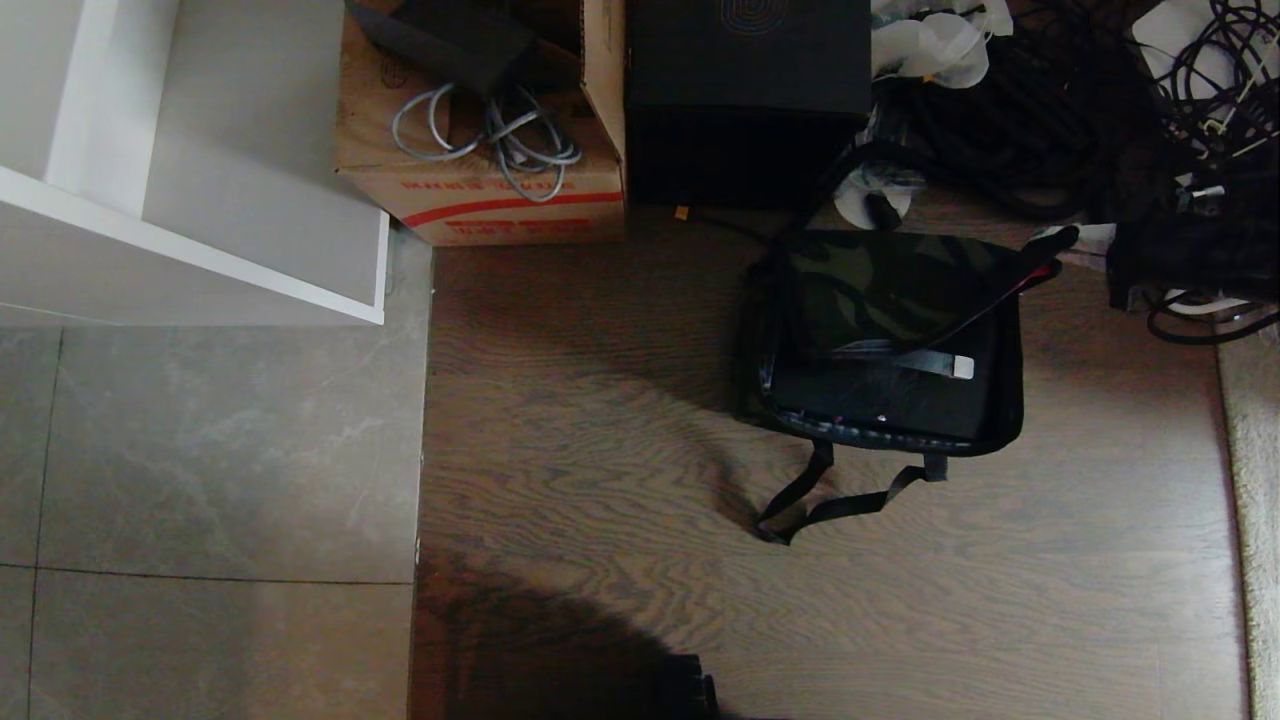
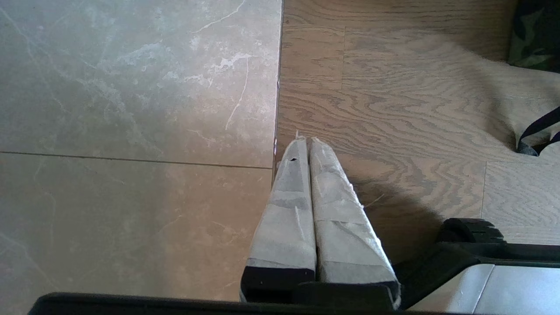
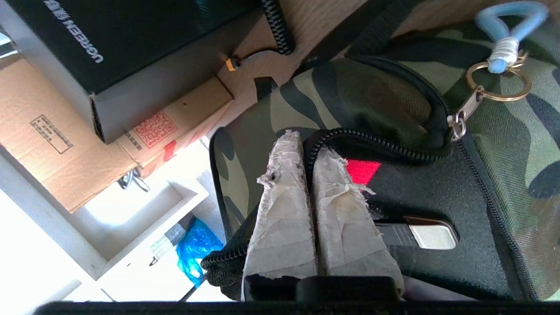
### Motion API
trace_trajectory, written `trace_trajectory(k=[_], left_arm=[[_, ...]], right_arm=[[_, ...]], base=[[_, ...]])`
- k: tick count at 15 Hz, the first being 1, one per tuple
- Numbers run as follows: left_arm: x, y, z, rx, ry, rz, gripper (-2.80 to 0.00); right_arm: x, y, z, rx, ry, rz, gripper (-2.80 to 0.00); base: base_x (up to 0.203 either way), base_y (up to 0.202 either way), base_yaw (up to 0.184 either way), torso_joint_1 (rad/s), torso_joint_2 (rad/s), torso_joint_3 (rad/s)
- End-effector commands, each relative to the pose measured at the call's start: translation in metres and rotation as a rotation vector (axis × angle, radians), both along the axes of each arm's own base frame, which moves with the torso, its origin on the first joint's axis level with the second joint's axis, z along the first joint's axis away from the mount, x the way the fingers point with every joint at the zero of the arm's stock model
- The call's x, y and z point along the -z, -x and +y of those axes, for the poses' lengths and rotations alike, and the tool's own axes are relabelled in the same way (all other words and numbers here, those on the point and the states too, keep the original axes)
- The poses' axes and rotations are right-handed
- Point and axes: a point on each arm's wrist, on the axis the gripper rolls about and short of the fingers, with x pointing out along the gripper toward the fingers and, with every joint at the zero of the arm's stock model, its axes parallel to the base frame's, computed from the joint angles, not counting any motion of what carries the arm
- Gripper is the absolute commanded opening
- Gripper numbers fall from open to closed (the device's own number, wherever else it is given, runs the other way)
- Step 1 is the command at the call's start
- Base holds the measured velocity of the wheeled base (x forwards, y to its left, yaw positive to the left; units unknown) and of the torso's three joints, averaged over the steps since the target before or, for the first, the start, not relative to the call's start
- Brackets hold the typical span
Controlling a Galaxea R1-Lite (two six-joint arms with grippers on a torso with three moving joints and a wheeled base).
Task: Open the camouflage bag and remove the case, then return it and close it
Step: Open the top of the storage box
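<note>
Now, right hand (image 3: 308,146): I see the taped fingers (image 3: 284,210) pressed together, tips at the zipper teeth of the bag's opening; whether they pinch the edge I cannot tell.
Left hand (image 2: 305,146): fingers closed on nothing, hanging above the seam where grey tile meets the wood floor (image 1: 600,450).
Camouflage bag (image 1: 880,335): on the wood floor, lid partly unzipped, a patch of red lining showing by my right fingertips.
Zipper pull (image 3: 503,48): pale loop on a brass ring, lying on the camouflage side of the bag.
Case (image 1: 880,395): black, sitting inside the bag, handle with a silver end (image 3: 431,234) on top.
Shoulder strap (image 1: 840,495): trailing on the floor in front of the bag.
Beyond: tall black box (image 1: 745,95) beside the cardboard box (image 1: 480,180), both behind the bag.
</note>
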Motion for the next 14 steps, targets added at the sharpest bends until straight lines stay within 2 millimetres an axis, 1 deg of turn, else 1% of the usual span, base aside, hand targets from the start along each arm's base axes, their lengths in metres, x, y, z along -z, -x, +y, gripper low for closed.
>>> trace_trajectory(k=[1, 3, 4, 5, 8, 10, 14], left_arm=[[0.0, 0.0, 0.0, 0.0, 0.0, 0.001, -2.8], [0.0, 0.0, 0.0, 0.0, 0.0, 0.001, -2.8], [0.0, 0.0, 0.0, 0.0, 0.0, 0.001, -2.8], [0.0, 0.0, 0.0, 0.0, 0.0, 0.001, -2.8], [0.0, 0.0, 0.0, 0.0, 0.0, 0.001, -2.8], [0.0, 0.0, 0.0, 0.0, 0.0, 0.001, -2.8], [0.0, 0.0, 0.0, 0.0, 0.0, 0.001, -2.8]], right_arm=[[-0.003, 0.0, -0.001, -0.001, -0.014, -0.001, -2.8], [-0.006, -0.002, -0.003, 0.006, -0.041, 0.005, -2.8], [-0.006, -0.002, -0.003, 0.006, -0.045, 0.005, -2.73], [-0.007, -0.002, -0.003, 0.008, -0.045, 0.004, 0.0], [-0.012, -0.004, -0.004, 0.018, -0.078, -0.016, 0.0], [-0.018, -0.003, -0.006, 0.024, -0.132, -0.036, 0.0], [-0.02, -0.004, -0.008, 0.047, -0.14, -0.05, 0.0]], base=[[0.0, 0.0, 0.0, 0.0, 0.0, 0.0], [0.0, 0.0, 0.0, 0.0, 0.0, 0.0], [0.0, 0.0, 0.0, 0.0, 0.0, 0.0], [0.0, 0.0, 0.0, 0.0, 0.0, 0.0], [0.0, 0.0, 0.0, 0.0, 0.0, 0.0], [0.0, 0.0, 0.0, 0.0, 0.0, 0.0], [0.0, 0.0, 0.0, 0.0, 0.0, 0.0]])
